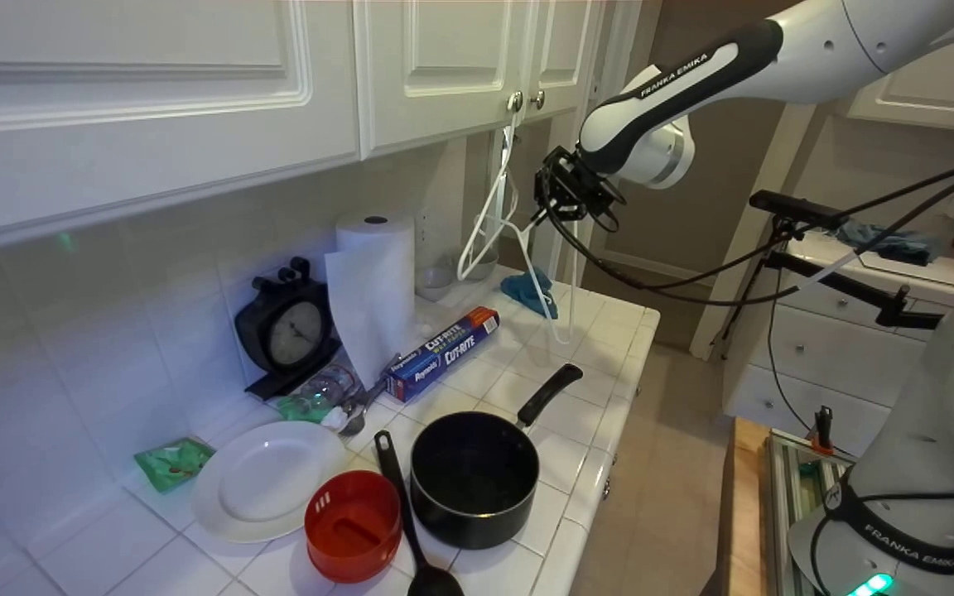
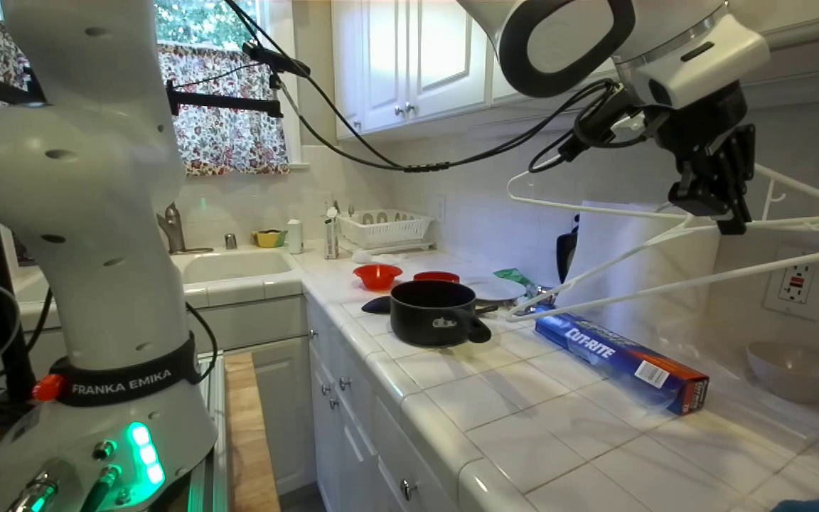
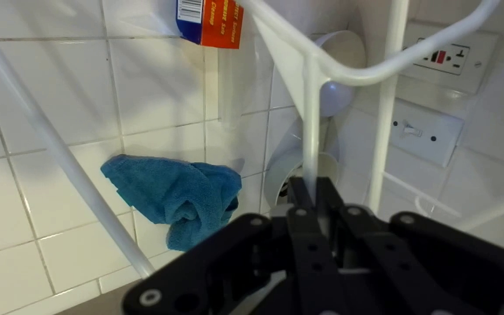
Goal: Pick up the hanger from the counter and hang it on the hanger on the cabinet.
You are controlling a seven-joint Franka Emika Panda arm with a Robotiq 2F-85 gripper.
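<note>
From where I stand, the hanging hanger [image 1: 498, 184] is the thing to judge by; it dangles from a knob [image 1: 515, 101] on the cabinet [image 1: 444, 50], and the held hanger [image 3: 311, 100] is up in the air just beside it, off the counter [image 1: 609, 327]; the gripper [image 3: 314, 188] has its jaws clamped on a white bar of that held hanger, close to where the hook joins. Picking up looks done, so I'd say the hooking itself is in hand; in the wrist view the hook's curve crosses a bar of the hanging hanger, but whether it has caught or merely passes in front, I can't tell. To do it well, I'd get the hook above the hanging hanger's lower bar, ease it across, then lower until that bar takes the weight; only then should the jaws part, slowly, since the hanging hanger will probably swing at a nudge; the grip sits to one side of the hook, so the held hanger may tip on release; a blue cloth [image 3: 182, 188] and a wax paper box [image 1: 442, 354] lie on the counter below the hanging hanger, and I'd keep the low corner off both.
</note>
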